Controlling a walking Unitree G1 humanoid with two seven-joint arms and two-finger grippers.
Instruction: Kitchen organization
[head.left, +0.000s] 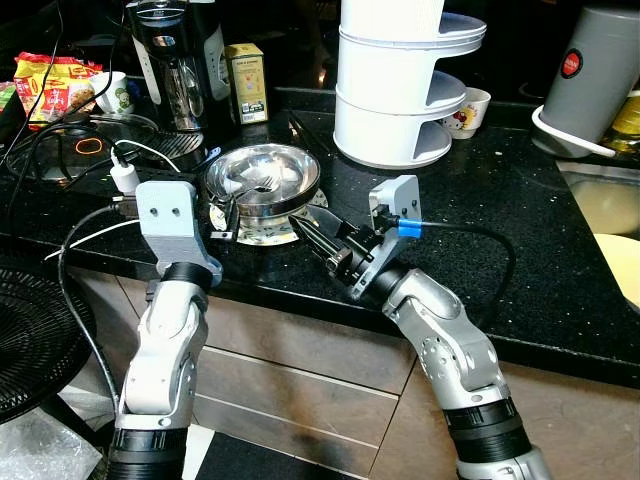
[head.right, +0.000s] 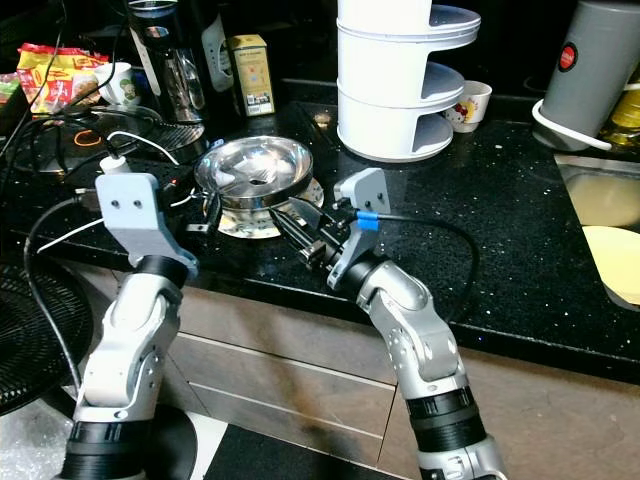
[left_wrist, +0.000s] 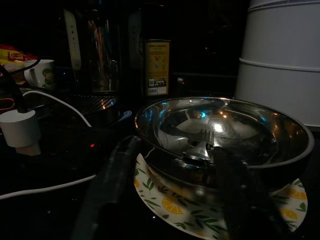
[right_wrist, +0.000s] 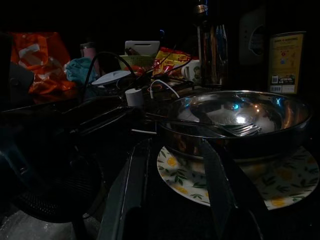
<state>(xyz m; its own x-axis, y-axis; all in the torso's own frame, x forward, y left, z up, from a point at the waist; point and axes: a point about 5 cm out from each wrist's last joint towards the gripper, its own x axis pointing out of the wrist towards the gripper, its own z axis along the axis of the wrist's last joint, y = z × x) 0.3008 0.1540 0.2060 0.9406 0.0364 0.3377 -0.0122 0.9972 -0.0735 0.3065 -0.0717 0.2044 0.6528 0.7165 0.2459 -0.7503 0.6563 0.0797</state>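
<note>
A steel bowl (head.left: 263, 178) with a fork (head.left: 266, 184) in it sits on a lemon-patterned plate (head.left: 272, 230) near the front edge of the black counter (head.left: 480, 220). My left gripper (head.left: 222, 214) is open at the bowl's left side. In the left wrist view its fingers (left_wrist: 107, 190) spread at the near rim of the bowl (left_wrist: 220, 130). My right gripper (head.left: 306, 232) is open, low at the plate's right edge and pointing at the bowl. In the right wrist view its fingers (right_wrist: 125, 195) frame the plate (right_wrist: 225, 175) below the bowl (right_wrist: 235, 117) and fork (right_wrist: 222, 129).
Behind the bowl stand a white tiered rack (head.left: 400, 80), a coffee maker (head.left: 180, 60), a yellow tin (head.left: 245, 82) and a small cup (head.left: 467, 110). A grey jug (head.left: 595, 70) and sink (head.left: 605, 200) are at right. White cables and a plug (head.left: 125, 175) lie at left. A fan (head.left: 30, 330) stands below.
</note>
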